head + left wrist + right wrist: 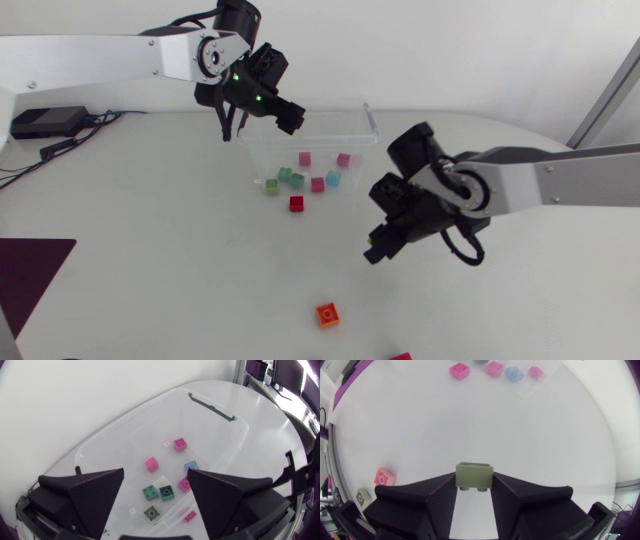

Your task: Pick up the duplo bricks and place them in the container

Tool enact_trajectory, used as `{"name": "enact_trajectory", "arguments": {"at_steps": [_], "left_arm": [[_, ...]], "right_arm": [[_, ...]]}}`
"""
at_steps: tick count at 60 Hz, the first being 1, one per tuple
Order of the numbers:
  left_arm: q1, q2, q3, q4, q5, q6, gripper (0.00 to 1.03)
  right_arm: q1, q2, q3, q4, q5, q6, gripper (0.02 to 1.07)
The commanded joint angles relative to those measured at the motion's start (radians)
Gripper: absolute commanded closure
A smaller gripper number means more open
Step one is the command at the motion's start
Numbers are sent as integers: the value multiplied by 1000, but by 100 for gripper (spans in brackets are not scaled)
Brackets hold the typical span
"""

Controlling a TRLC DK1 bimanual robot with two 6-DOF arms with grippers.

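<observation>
From above, the left gripper (268,100) hangs over the far rim of the clear, thin-walled plastic container (325,140), its fingers hard to make out against the dark wrist. Small pastel studded bricks (305,158) lie inside. A red square brick (297,203) sits at the near wall, a glossy orange brick (329,315) lies well apart, and another red brick (400,356) is cut off at the edge. The right gripper (383,243) hides its load.

In the left wrist view, matte wedge fingers (95,490) stand released and wide apart over the container, with nothing between them.

In the right wrist view, the fingers (435,497) clamp a dull olive-grey studded brick (475,475) from both sides above the smooth white table (470,425). A salmon brick (384,477) lies beside them.
</observation>
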Motion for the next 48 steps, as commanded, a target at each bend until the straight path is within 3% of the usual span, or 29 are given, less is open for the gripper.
{"name": "enact_trajectory", "arguments": {"at_steps": [1, 20, 48], "left_arm": [[-2, -120, -82, 10, 20, -3, 5], [-131, -356, -404, -4, 32, 106, 5], [-317, -396, -732, -21, 89, 192, 5]], "right_arm": [[-44, -52, 75, -24, 3, -23, 79], [-122, -13, 332, -3, -20, -25, 79], [-124, 241, 592, 149, -48, 0, 79]]}}
